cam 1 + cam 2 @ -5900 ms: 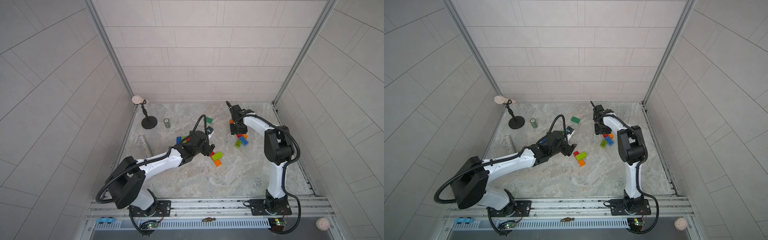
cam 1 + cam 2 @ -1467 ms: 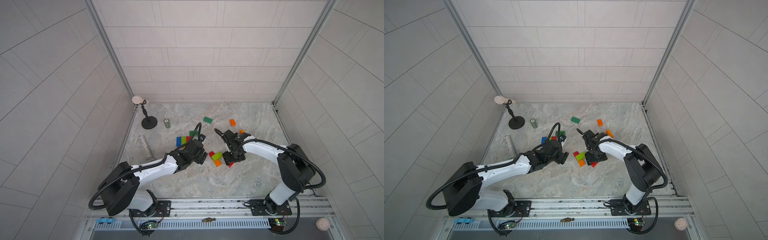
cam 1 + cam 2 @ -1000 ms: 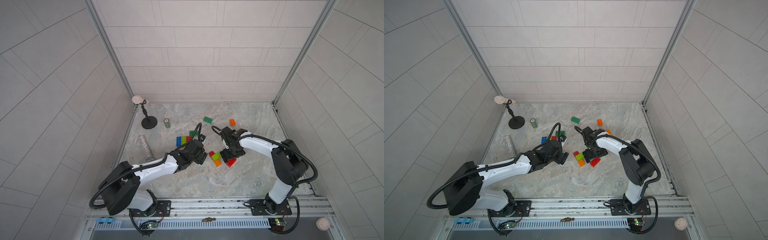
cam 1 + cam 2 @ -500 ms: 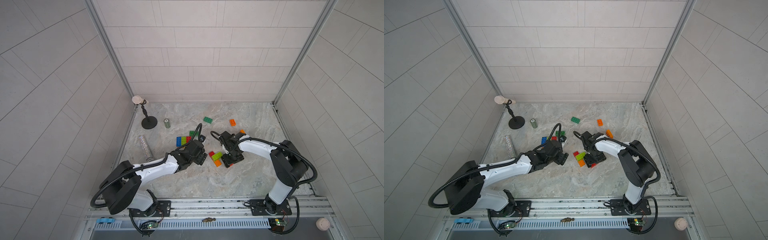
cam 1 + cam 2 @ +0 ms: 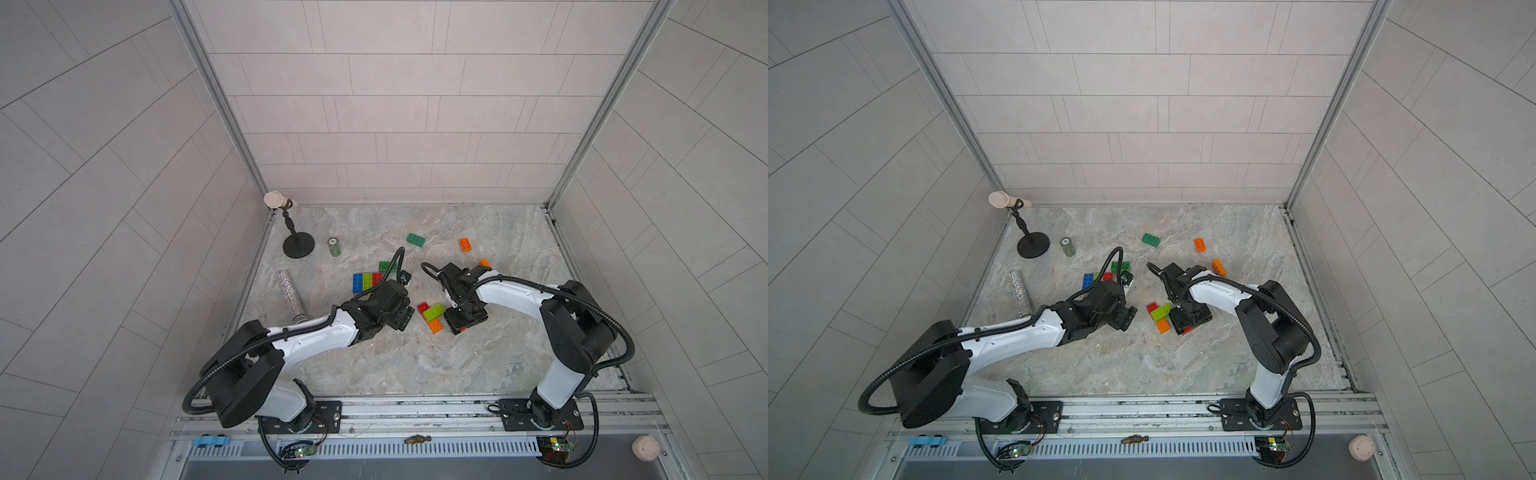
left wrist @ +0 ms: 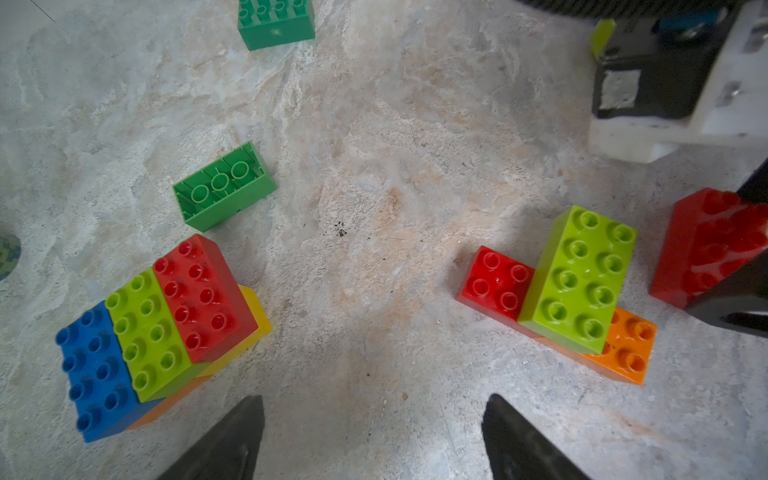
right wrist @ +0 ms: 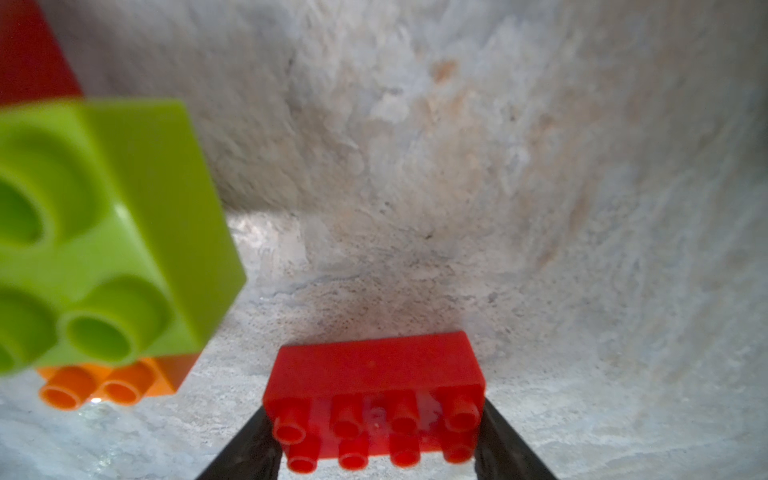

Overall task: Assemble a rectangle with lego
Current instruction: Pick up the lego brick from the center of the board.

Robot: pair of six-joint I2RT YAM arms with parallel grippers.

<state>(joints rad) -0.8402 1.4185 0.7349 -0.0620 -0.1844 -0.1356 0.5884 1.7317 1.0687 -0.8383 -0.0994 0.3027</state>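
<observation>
Marble tabletop (image 5: 415,365): left gripper (image 6: 374,399) hangs wide open, empty. The blue-lime-red block (image 6: 153,328) sits ahead off one finger, the lime-topped cluster (image 6: 573,282) ahead off the other. The right gripper (image 7: 376,409) clamps the red brick (image 7: 374,365) by its ends, that cluster just beside it.

In the right wrist view the lime brick (image 7: 104,232) is blurred and cut off by the picture's edge. It hides most of the orange brick (image 7: 108,384) beneath it. The right fingers (image 7: 503,449) run out of frame beside the red brick (image 7: 374,370). In both top views the right gripper (image 5: 464,322) covers that brick but for a sliver. In the left wrist view the edge cuts off most of the can (image 6: 7,257).
</observation>
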